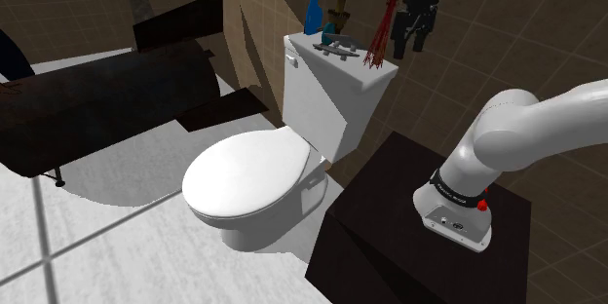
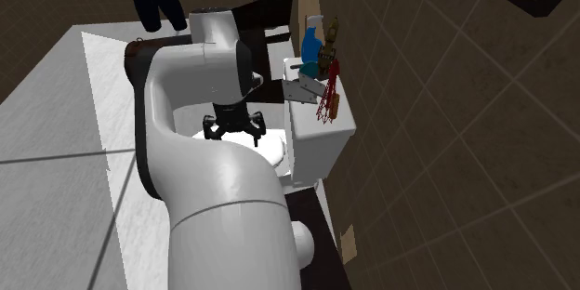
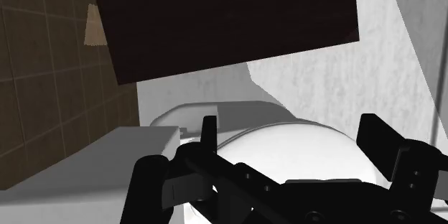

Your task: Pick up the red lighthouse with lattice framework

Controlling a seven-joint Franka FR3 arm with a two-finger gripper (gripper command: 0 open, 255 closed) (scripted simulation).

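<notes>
Red lattice lighthouse [image 1: 380, 34] stands on the toilet tank lid [image 1: 304, 49] at the shoulder view's right end; behind it are a blue spray bottle [image 1: 314, 10] and a brown object too unclear to name. End effector [image 1: 409, 44] hangs apart from it, 2 fingers spread, gripping nothing, wrist cut off at the frame top. In the second exterior view the arm [image 2: 200, 149] hides most of the bowl.

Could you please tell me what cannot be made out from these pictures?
1. Shoulder view: the grey object on the toilet tank, beside the red lattice lighthouse, is too small to identify.
2. Second exterior view: the arm hides most of the toilet lid, and the lighthouse's thin lattice is too small to trace.
3. Shoulder view: the top edge cuts off the arm above the gripper.
</notes>
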